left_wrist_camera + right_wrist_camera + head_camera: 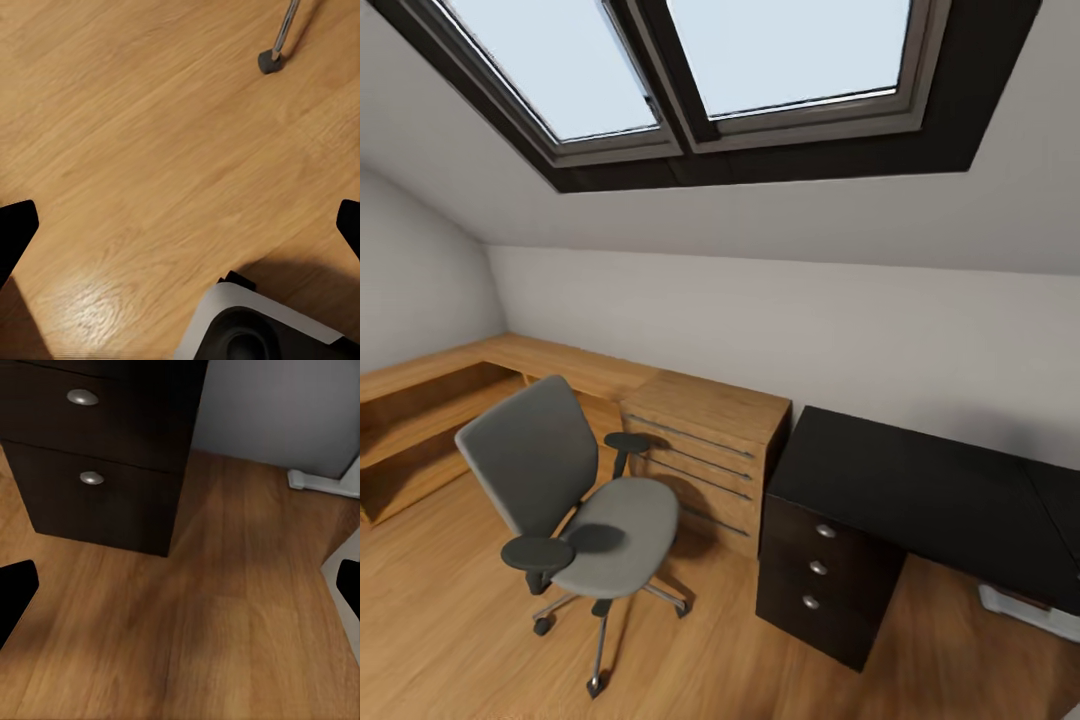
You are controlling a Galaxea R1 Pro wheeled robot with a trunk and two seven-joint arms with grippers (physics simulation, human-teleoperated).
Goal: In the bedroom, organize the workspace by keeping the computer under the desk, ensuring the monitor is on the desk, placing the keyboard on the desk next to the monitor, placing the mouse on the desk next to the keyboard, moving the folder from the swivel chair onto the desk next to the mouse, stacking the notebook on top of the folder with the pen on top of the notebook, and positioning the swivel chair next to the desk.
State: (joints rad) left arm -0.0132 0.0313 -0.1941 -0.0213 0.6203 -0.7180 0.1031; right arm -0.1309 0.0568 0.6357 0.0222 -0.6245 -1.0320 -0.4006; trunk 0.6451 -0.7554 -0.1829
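Note:
The grey swivel chair (575, 500) stands on the wood floor left of centre, and nothing lies on its seat. To its right is the black desk (920, 480) with its bare worktop and a drawer block (820, 570) with round silver knobs. Those drawers (90, 442) also face the right wrist camera. My left gripper (180, 229) hangs open over bare floor, with a chair castor (271, 60) ahead of it. My right gripper (180, 589) is open too, low over the floor by the drawers. The computer, monitor, keyboard, mouse, folder, notebook and pen are out of view.
A wooden chest (710, 450) with bar handles stands between chair and desk. A low wooden shelf (420, 420) runs along the left wall. A white desk foot (319, 481) rests on the floor under the worktop. Dark-framed skylights (690, 80) slope overhead.

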